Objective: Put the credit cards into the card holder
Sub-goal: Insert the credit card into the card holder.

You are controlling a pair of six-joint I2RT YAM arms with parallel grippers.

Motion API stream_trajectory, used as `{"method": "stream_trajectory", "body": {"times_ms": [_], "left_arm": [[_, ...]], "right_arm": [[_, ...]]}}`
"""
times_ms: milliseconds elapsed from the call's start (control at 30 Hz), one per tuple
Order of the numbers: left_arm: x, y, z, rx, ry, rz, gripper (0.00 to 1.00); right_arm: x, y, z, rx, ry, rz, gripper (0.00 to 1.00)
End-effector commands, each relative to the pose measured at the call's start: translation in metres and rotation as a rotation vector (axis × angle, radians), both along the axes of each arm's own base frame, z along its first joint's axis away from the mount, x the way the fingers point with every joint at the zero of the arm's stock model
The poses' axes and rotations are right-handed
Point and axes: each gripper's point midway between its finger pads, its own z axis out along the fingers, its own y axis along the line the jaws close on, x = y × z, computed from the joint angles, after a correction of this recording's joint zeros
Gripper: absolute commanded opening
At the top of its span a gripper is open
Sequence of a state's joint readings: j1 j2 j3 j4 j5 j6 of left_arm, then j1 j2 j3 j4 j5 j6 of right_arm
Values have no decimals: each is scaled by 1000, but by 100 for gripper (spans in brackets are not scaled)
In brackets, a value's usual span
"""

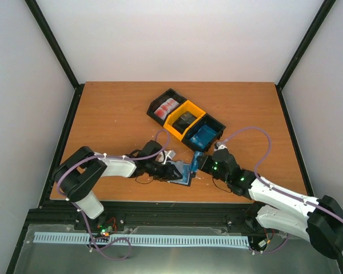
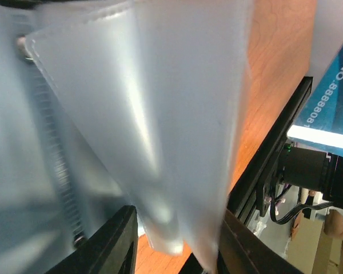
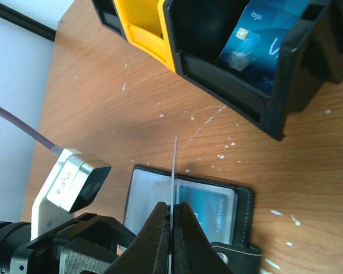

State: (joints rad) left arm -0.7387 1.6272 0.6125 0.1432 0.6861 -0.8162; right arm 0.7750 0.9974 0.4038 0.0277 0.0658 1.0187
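Blue credit card [image 2: 331,97] stands on edge, pinched between the shut fingers of the right gripper [image 3: 172,210], just above the open card holder [image 3: 244,200] lying on the tabletop [image 3: 103,114]. A second blue card [image 3: 208,208] sits in a pocket beneath that gripper. The left gripper [image 2: 177,251], jaws apart, has a clear pocket leaf [image 2: 160,114] between them. Beyond the right gripper stand joined bins [image 3: 143,28], more blue cards [image 3: 257,40] in the nearest.

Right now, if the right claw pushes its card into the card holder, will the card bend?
Probably not: seen edge-on, the card stands as a straight line, so likely stiff. Thin, so probably light. The right claw pinches only one edge, so it might slip.
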Motion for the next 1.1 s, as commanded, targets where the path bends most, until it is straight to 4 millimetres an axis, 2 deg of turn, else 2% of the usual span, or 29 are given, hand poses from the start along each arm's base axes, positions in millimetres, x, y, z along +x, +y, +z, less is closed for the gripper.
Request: {"method": "stream_trajectory", "body": {"times_ms": [0,267,567,700,833,900,967,1067], "left_arm": [[2,-24,16,-62,-69,-66,38],[6,-23,27,-57,-130,-67,47],[26,-6,39,40,-241,39,50],[40,19,33,163,-258,158,50],[50,59,11,305,-207,302,50],[47,80,-3,369,-164,351,49],[45,91,-9,396,-149,374,47],[44,96,-12,412,-147,383,43]], "right_arm": [[-2,-17,-2,-79,-13,-40,3],[-4,-15,0,-64,-20,-22,3],[-6,21,4,25,-36,125,3],[-7,42,-4,81,9,186,3],[-6,58,-19,104,69,204,3],[-6,66,-26,107,98,204,3],[-6,73,-31,120,120,210,3],[-5,83,-43,126,155,209,3]]}}
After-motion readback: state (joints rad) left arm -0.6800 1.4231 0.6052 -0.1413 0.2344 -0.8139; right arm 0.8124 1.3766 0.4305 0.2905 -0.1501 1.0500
